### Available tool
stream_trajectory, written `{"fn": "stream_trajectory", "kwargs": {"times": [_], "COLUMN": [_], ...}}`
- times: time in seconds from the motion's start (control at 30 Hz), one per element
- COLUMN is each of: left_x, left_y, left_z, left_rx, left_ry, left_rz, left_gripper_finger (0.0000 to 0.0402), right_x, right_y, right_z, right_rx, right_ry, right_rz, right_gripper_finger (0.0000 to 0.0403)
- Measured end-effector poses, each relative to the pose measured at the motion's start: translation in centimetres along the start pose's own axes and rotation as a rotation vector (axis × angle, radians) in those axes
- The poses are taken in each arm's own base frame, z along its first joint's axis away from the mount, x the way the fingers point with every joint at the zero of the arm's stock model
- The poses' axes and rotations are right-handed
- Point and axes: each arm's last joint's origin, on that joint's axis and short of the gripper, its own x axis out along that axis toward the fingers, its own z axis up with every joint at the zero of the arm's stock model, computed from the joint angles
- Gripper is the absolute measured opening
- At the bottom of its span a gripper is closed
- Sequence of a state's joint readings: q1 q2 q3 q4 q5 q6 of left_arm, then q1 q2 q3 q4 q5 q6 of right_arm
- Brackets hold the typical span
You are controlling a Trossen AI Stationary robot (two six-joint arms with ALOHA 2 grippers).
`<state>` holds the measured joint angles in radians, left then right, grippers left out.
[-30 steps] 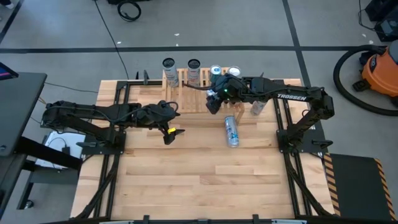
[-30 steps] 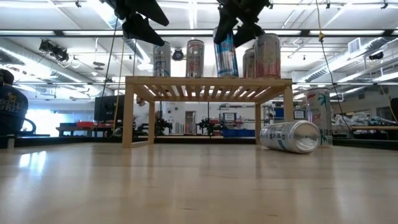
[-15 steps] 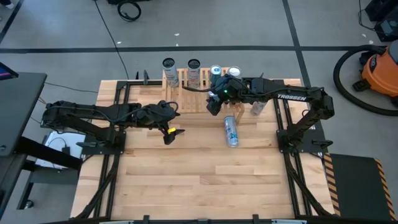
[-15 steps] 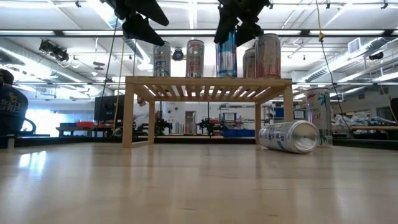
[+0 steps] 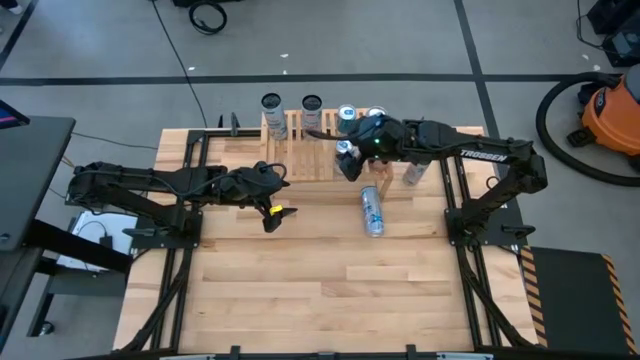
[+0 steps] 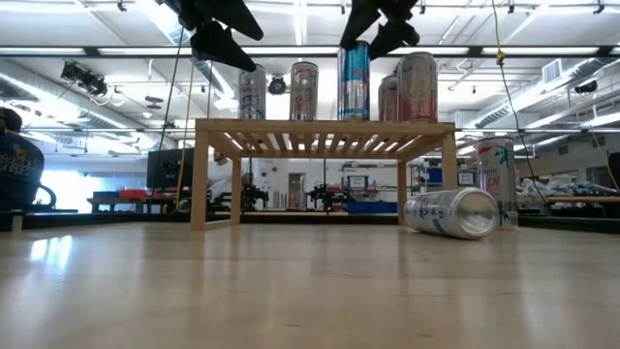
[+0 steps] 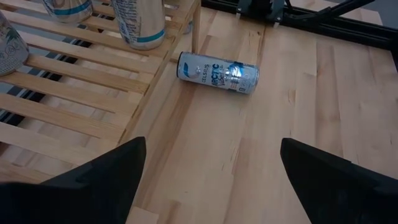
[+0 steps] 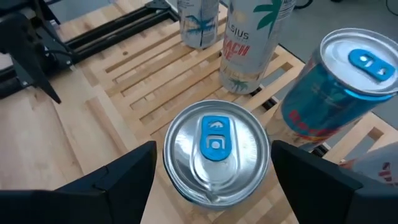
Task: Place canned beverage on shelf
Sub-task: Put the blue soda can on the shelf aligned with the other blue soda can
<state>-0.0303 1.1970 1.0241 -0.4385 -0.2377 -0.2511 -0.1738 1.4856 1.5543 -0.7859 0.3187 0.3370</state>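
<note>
1. Wooden table of light planks sits on a grey floor; an orange vacuum stands at the high view's three o'clock edge.
2. Shelf, a slatted wooden stand, sits at the table's twelve o'clock side.
3. Blue-banded can stands upright on the shelf's slats, near the front edge, with four other cans upright on the shelf around it.
4. Right gripper hangs directly over that can; its jaws stand apart on either side of the lid, clear of it, holding nothing.
5. Left gripper hovers at seven o'clock of the shelf, jaws wide open and empty.
6. Another can lies on its side on the table at five o'clock of the shelf; a further can stands upright just behind it.
</note>
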Motion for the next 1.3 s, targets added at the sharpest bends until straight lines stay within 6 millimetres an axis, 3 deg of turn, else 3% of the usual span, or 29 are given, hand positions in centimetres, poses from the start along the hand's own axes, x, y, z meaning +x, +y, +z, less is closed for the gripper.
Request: {"fn": "stream_trajectory", "kwargs": {"times": [0.4,0.7,1.3], "left_x": [0.0,0.0,0.0], "left_y": [0.0,0.0,0.01], "left_z": [0.0,0.0,-0.01], "left_rx": [-0.007,-0.008,-0.008], "left_ry": [0.0,0.0,0.0], "left_rz": [0.0,0.0,0.0], "left_gripper_finger": [0.0373,0.0373,0.0373], "right_x": [-0.04,0.2,-0.19], "right_y": [0.07,0.0,-0.72], "right_z": [0.05,0.03,-0.14], "right_rx": [0.008,0.001,0.0], "right_ry": [0.002,-0.006,0.011], "right_rz": [0.028,-0.018,-0.077], "right_gripper_finger": [0.0318,0.0246,0.0252]}}
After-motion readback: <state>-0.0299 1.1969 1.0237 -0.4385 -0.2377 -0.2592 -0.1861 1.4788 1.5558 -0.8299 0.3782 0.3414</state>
